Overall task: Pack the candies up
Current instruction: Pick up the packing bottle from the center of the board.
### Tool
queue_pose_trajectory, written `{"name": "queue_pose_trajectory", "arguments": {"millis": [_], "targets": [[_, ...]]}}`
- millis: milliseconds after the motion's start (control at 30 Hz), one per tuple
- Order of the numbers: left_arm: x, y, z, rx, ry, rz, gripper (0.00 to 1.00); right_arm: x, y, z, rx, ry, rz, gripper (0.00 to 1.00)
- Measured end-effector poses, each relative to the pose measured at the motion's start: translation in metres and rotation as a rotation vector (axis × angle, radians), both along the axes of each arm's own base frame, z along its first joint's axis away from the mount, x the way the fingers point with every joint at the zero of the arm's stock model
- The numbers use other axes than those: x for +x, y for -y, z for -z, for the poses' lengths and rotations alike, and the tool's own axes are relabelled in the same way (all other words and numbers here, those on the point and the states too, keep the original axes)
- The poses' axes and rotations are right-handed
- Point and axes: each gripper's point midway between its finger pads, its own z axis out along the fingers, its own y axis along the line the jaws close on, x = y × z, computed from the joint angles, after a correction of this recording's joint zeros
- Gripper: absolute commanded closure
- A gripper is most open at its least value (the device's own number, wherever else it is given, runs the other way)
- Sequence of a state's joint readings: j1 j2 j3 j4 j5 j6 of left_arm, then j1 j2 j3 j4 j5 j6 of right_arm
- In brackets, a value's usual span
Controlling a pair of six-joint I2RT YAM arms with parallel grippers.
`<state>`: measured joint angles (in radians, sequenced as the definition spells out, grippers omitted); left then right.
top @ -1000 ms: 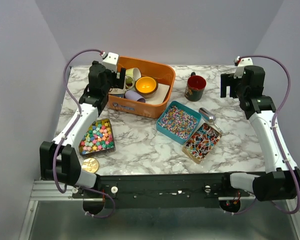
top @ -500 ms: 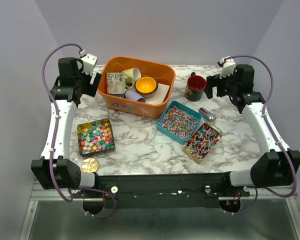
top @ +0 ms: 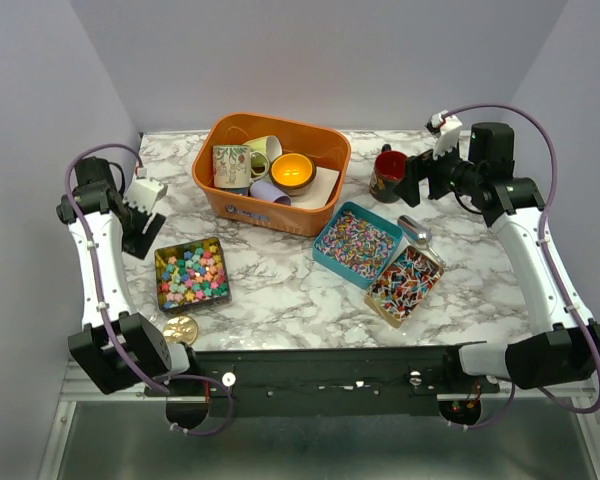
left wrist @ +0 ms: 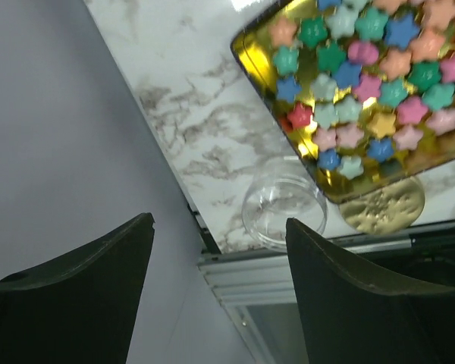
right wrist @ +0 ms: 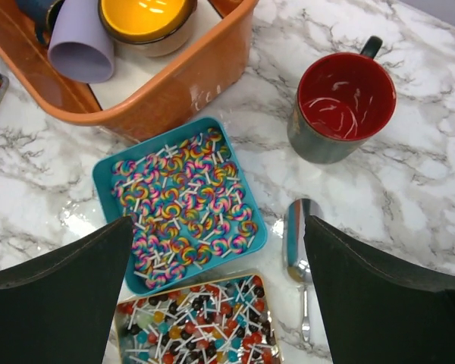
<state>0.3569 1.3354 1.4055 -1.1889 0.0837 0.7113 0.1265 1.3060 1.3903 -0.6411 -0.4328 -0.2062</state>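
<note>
Top external view: left pincer (top: 140,232), spread and empty, hangs at the counter's (top: 280,290) left edge with the star candies (top: 192,275) just to its right; right pincer (top: 408,184), also spread, hovers just beyond the swirl candies (top: 358,243).

star candy tray (left wrist: 258,67) 1 | swirl lollipop tray (right wrist: 104,182) 1 | ball lollipop tray (top: 377,308) 1 | orange tub (top: 270,215) 1 | red mug (right wrist: 341,106) 1 | metal scoop (right wrist: 299,235) 1 | gold coin (top: 180,329) 1 | clear cup (left wrist: 284,205) 1
</note>
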Motion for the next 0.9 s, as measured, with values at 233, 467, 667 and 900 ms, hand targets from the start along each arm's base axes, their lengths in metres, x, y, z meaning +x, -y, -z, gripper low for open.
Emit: {"name": "queue_pose_trajectory", "arguments": {"millis": [233,467,667,900], "targets": [[-0.061,-0.037,0.047,0.005,-0.173,-0.107,0.37,-0.011,0.001,0.008,-0.013,-0.106,0.000,0.00],[-0.080,-0.052,0.083,-0.039,-0.258,-0.150,0.37,-0.021,0.004,0.014,-0.042,-0.140,-0.010,0.00],[-0.089,-0.045,0.111,-0.080,-0.321,-0.129,0.42,-0.033,0.007,0.018,-0.058,-0.141,-0.006,0.00],[-0.077,-0.051,0.140,-0.118,-0.357,-0.155,0.59,-0.052,0.011,0.027,-0.065,-0.158,-0.007,0.00]]}}
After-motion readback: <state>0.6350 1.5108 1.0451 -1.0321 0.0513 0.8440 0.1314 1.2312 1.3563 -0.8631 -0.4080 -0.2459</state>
